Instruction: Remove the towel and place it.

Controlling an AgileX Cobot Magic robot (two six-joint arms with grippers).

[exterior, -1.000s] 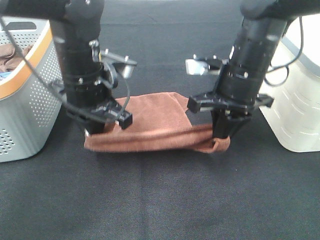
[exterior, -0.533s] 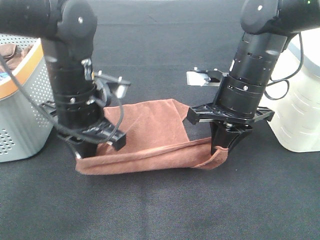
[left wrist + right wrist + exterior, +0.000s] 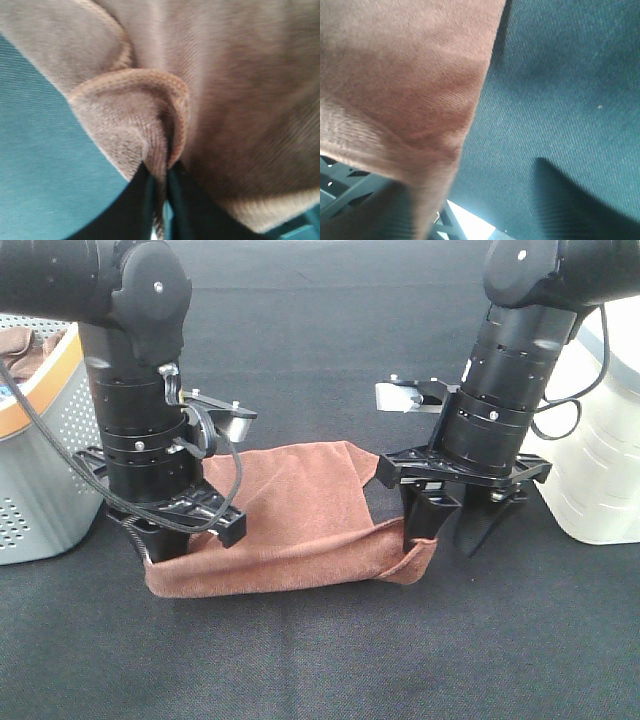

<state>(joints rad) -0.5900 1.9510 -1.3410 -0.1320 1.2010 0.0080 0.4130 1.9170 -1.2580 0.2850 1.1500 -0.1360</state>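
**Right gripper is letting go as the towel is settling on the table**

Across the black table (image 3: 330,660), between the grey basket (image 3: 45,480) and the white bin (image 3: 600,470), the reddish-brown towel (image 3: 300,505) is spread as a broad sheet, its front edge still held up at the left corner. The right gripper (image 3: 450,538), clamped on the towel's end a moment ago, is now standing with its jaws spread apart, and that end is slumping against one finger. The left gripper (image 3: 160,175) is still pinching the opposite corner in a tight fold. By the look of it the placing is nearly done, with only the left corner waiting for release.
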